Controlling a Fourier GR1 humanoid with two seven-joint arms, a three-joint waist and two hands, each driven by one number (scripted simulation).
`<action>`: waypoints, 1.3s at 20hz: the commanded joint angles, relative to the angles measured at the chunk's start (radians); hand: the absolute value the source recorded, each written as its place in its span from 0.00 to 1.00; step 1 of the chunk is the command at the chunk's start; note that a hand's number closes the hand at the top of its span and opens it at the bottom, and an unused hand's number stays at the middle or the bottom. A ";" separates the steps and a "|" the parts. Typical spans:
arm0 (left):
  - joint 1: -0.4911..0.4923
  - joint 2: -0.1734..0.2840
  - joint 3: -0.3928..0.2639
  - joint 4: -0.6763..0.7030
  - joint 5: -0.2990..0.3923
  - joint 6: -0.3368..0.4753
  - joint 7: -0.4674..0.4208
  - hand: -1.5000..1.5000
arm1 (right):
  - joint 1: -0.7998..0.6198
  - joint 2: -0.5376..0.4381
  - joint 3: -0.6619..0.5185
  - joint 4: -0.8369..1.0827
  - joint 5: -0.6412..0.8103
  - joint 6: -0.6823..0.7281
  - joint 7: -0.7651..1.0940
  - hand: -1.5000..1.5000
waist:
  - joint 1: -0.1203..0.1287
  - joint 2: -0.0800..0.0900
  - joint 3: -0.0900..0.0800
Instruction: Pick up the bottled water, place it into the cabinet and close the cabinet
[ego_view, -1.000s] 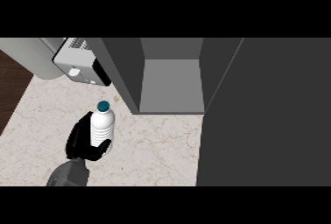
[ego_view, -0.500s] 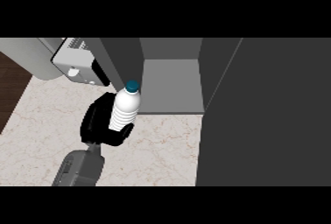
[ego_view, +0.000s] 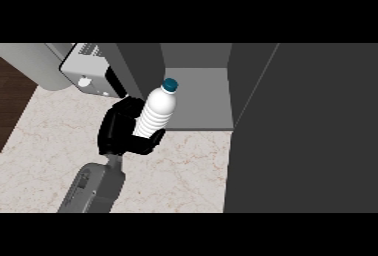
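Since half a second ago the bottled water (ego_view: 157, 112) has travelled up and to the right with the hand that carries it, and its teal cap, which then overlapped the cabinet's (ego_view: 193, 98) dark left panel, now overlaps the grey cabinet floor. The bottle leans with its cap toward the cabinet opening and its base back over the marble counter (ego_view: 184, 165).

The left hand (ego_view: 122, 132) is clasped around the lower half of the bottle: the black fingers curl round its base and ribbed side, and the palm sits to the left of and below the bottle, away from the cabinet. The upper body and cap of the bottle stand clear of the fingers, nearer the cabinet than any part of the hand. The grey forearm runs from the hand down toward the lower edge of the view, away from the cabinet.

The cabinet is open. Its light grey floor and back wall show between a dark left side panel and a dark right side, and the bottle's neck lies just beside the left panel, at the front left corner of the opening. A large dark surface, apparently the cabinet's open door (ego_view: 303, 135), fills the area to the right of the opening and reaches down over the counter.

To the left of the cabinet, beyond its left panel, stands a white appliance (ego_view: 87, 77).

The right hand does not show.
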 joint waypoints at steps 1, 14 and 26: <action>-0.192 -0.036 -0.094 0.044 -0.079 0.122 -0.007 1.00 | -0.008 0.013 0.025 0.005 0.023 -0.014 -0.004 0.00 | -0.032 0.005 0.004; -0.323 -0.026 -0.080 0.121 -0.255 0.334 0.058 1.00 | -0.075 0.024 0.022 0.061 0.002 0.005 -0.007 0.00 | -0.084 0.018 0.005; -0.330 0.056 -0.089 0.167 -0.357 0.414 0.119 1.00 | -0.102 0.001 0.015 0.048 -0.032 0.030 0.033 0.00 | -0.122 0.029 0.004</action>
